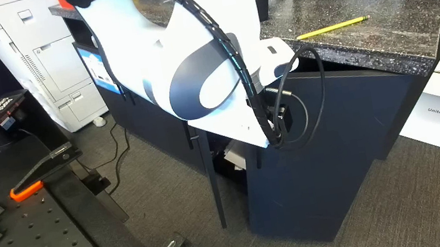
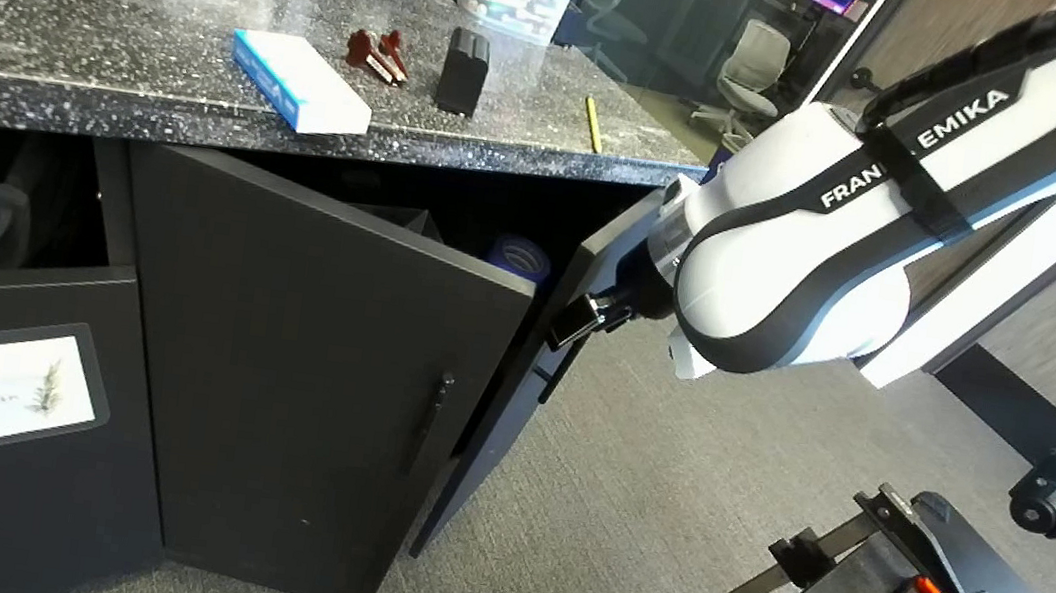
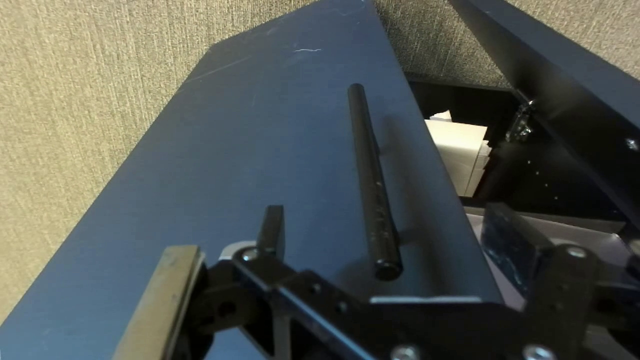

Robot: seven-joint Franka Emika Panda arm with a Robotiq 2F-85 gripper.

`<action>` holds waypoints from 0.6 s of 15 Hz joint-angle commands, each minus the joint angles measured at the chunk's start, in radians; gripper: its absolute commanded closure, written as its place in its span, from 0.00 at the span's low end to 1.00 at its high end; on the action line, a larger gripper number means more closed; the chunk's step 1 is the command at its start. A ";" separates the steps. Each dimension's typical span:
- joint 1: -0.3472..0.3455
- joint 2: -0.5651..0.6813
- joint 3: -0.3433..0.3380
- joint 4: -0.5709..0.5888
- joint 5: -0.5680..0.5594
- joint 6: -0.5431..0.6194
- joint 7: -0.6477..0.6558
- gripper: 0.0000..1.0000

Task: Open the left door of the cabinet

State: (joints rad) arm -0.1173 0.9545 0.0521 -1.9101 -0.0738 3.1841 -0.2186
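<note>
"Where do the exterior views stand?"
"Both, farther away, look down from different sides, sharing my arm (image 1: pixel 190 44) and the cabinet (image 2: pixel 187 122)."
"And your wrist view?"
"Very near my pincer (image 3: pixel 392 237), it faces steeply down to the carpet (image 3: pixel 75 125)."

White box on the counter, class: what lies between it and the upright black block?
In an exterior view, a dark red item lies between the box and the block.

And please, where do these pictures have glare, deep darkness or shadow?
In an exterior view, glare washes out much of the clear tub, and the cabinet interior is mostly near black; in an exterior view, parts of the white arm look overexposed; in the wrist view, a soft shadow runs beside the door handle.
</note>
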 commanded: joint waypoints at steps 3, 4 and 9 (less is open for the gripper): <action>-0.260 -0.265 0.324 -0.265 -0.077 -0.164 -0.112 0.00; -0.319 -0.296 0.400 -0.290 -0.059 -0.212 -0.143 0.00; -0.515 -0.475 0.763 -0.370 0.222 -0.570 -0.294 0.00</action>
State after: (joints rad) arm -0.5332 0.6105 0.6474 -2.2170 -0.0213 2.8109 -0.4159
